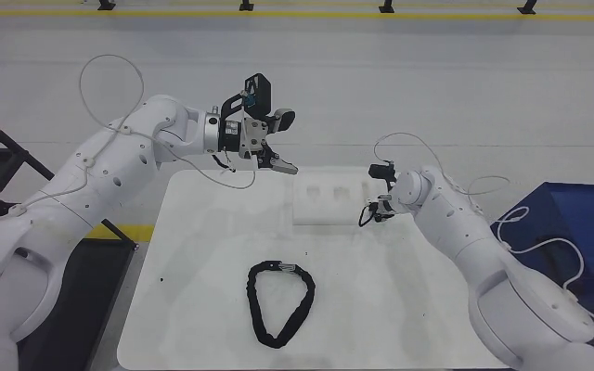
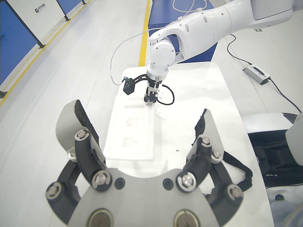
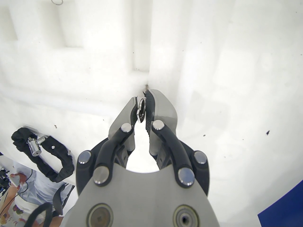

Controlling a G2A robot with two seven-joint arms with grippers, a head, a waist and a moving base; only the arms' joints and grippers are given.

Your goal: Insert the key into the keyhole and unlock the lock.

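Gripping the key (image 3: 141, 113) is the step in hand. The right gripper (image 3: 141, 96) has its fingers (image 3: 163, 112) pressed together on the small metal key and its ring, in the middle of the right wrist view, right at the edge of the white foam tray (image 3: 71, 72). In the top view that gripper (image 1: 374, 211) sits at the right end of the tray, a little right of centre. The chain lock (image 1: 279, 303), a black fabric-covered loop, lies flat on the white surface (image 1: 186, 278) in the lower middle of the top view, well apart from the key. Its silver lock body (image 3: 35, 146) shows in the lower left of the right wrist view, with what looks like the keyhole (image 3: 37, 153) in the end facing the camera. The left gripper (image 1: 286, 141) hangs over the far left corner of the surface, upper left of centre in the top view, its fingers (image 2: 68, 124) wide apart and holding nothing. By my reading, the key is in the grasp but insertion is not yet begun. The next move calls for lifting the key clear of the tray, carrying it across to the lock body and lining its blade up with the keyhole. I cannot tell which way the blade points between the fingers. The free left gripper would likely need to steady the lock body, since a loose chain could slide when pushed.
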